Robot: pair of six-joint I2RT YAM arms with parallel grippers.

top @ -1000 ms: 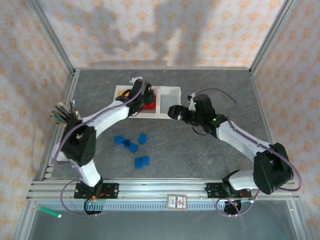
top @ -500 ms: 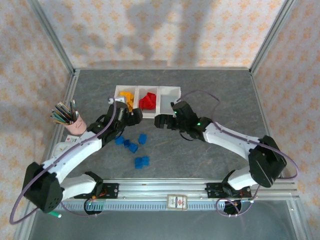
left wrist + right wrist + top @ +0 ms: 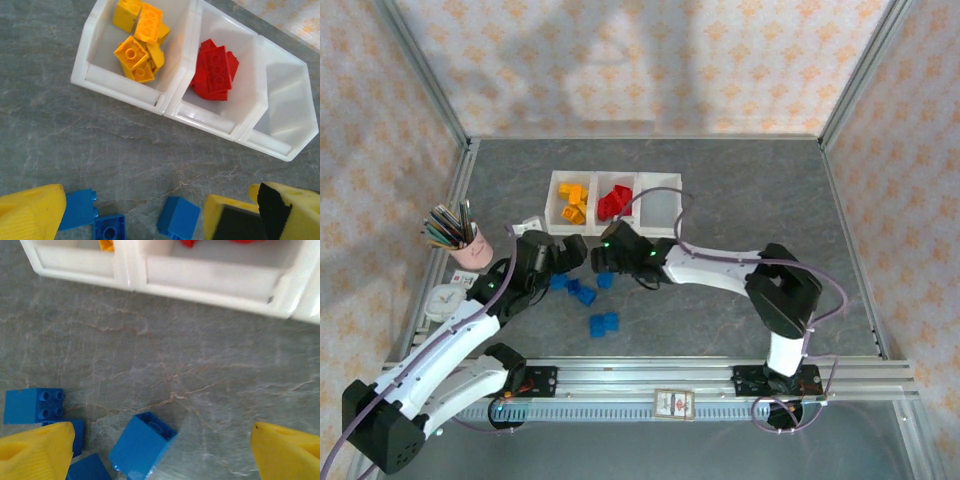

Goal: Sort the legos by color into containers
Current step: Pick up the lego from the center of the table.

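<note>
Top external view shows left gripper (image 3: pixel 572 251) and right gripper (image 3: pixel 602 257) spread wide, empty, over blue legos (image 3: pixel 582 291) near the containers (image 3: pixel 553 200).

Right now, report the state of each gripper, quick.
Left gripper: open, holding nothing.
Right gripper: open, holding nothing; a blue lego lies loose on the table between its fingers.

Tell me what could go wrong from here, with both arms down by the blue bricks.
1. The left gripper and the right gripper, both open, hover near the same cluster of small blue plastic studded bricks. The two arms might collide if both reach in.
2. The tilted blue brick lies close beside others. A grip on it could slip or nudge its neighbours.
</note>
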